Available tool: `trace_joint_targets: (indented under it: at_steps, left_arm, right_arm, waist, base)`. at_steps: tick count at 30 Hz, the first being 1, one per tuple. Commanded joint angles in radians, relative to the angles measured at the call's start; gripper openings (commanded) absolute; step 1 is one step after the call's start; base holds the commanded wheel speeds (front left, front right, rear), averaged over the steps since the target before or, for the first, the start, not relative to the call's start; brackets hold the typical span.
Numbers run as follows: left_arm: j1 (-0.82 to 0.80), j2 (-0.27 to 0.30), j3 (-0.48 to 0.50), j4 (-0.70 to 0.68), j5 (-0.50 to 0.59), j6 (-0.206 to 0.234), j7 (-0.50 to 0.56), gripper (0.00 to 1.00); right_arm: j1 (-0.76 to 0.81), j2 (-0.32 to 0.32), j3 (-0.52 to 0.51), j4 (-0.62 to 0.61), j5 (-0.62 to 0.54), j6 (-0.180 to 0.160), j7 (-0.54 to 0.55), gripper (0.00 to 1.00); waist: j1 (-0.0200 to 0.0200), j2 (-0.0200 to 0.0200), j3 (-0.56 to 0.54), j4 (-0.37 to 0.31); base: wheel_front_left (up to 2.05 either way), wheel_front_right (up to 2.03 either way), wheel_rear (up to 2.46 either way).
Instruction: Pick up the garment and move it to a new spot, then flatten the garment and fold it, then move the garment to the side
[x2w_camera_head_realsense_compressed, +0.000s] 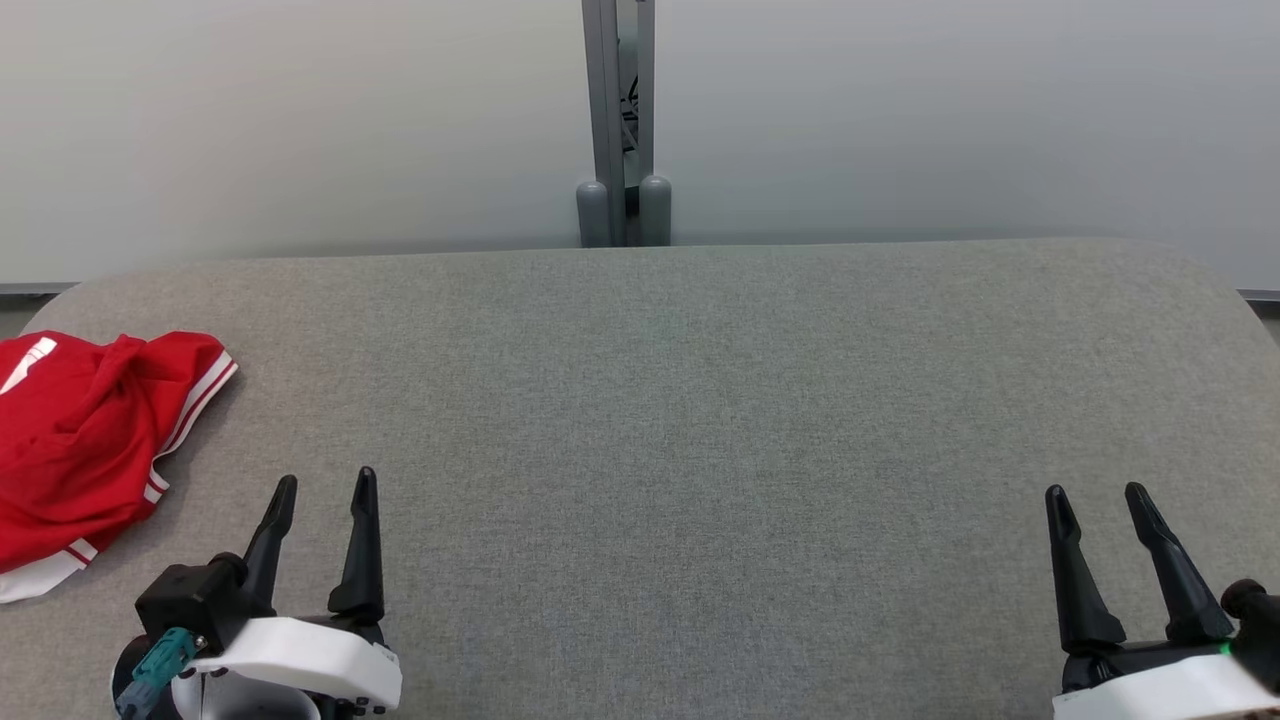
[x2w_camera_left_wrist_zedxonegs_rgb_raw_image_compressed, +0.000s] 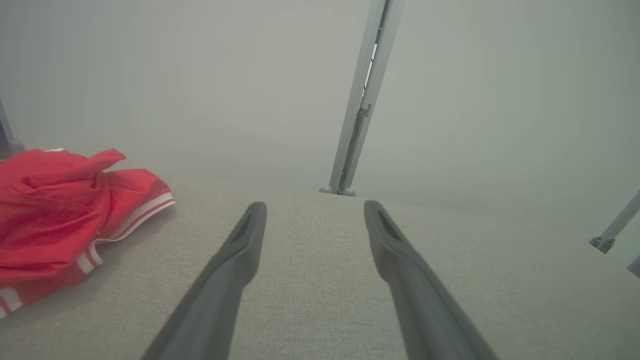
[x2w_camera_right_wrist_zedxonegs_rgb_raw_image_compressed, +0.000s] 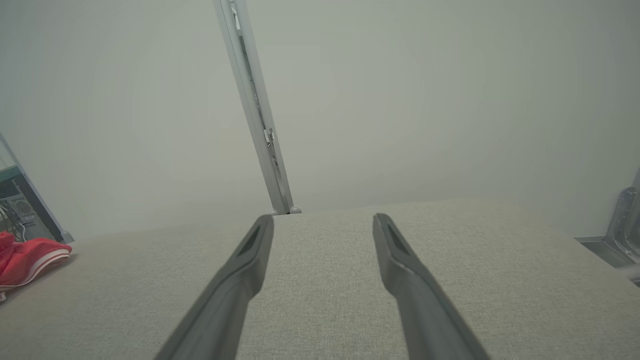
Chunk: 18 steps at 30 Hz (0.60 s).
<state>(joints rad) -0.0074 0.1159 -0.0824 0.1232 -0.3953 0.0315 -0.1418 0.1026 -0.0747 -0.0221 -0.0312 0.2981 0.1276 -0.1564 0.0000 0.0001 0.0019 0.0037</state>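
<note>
place: lab test bay | evidence: grey felt table (x2w_camera_head_realsense_compressed: 700, 400), frosted partition panels (x2w_camera_head_realsense_compressed: 300, 120), metal frame post (x2w_camera_head_realsense_compressed: 603, 120)

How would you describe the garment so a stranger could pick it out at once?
Start at the wide grey fabric-covered table. Go to its left end, past the robot's left gripper. There lies a crumpled red garment with white-striped hems, the only bright thing on the grey.

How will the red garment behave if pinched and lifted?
Likely floppy: the red garment lies crumpled in soft folds, so it should drape from a pinch. Pushed, it may bunch rather than slide on the textured table.
</note>
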Motion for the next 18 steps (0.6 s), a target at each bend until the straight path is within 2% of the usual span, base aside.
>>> trace_joint_targets:
  at_steps: [1,18]
  left_arm:
    - [-0.031,0.011,-0.004,0.012,0.032,0.01,-0.01,1.0]
    - [-0.105,0.008,-0.031,0.131,0.151,0.031,-0.053,1.0]
  right_arm:
    - [-0.024,-0.005,0.001,0.007,-0.029,0.004,0.001,1.0]
    - [-0.084,0.006,-0.011,0.086,-0.147,0.005,0.005,1.0]
  waist:
    - [0.0,-0.0001,0.001,0.0]
    - [0.0,-0.0001,-0.001,0.01]
  base:
    - [0.0,0.0,0.0]
    - [0.0,0.0,0.0]
